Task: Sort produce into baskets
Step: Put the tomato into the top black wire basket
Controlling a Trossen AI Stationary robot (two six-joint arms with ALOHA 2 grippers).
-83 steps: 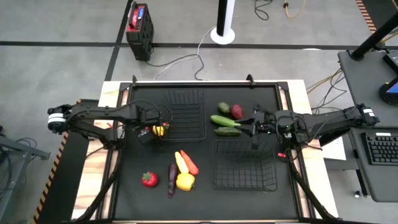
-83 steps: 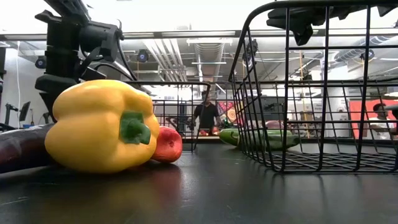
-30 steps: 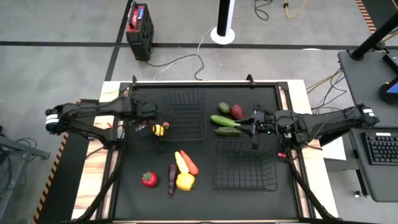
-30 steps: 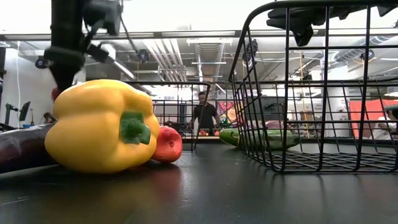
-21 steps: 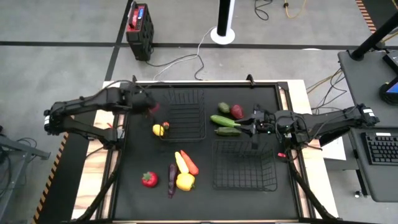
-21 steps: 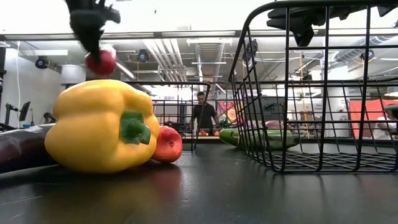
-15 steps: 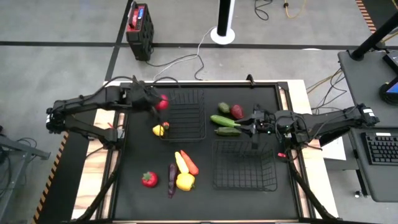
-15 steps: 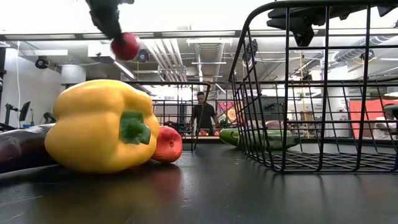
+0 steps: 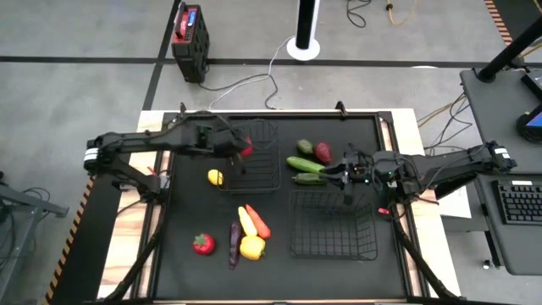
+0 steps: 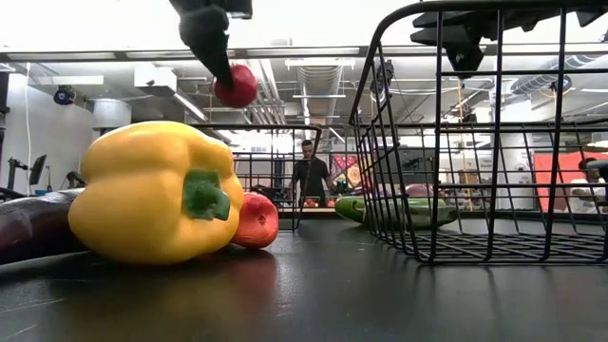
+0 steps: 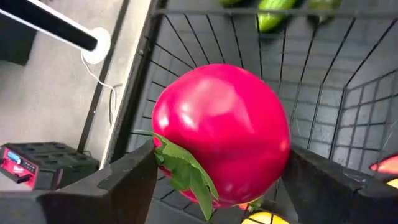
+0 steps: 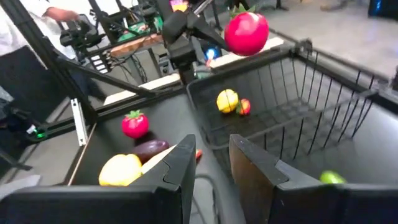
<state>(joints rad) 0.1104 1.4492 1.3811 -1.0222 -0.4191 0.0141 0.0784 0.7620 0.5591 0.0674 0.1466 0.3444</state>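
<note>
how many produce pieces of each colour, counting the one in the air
red pieces: 4
yellow pieces: 3
green pieces: 3
orange piece: 1
purple piece: 1
total: 12

Bright, even overhead light; blown-out ceiling glare, soft blur in wrist views.
</note>
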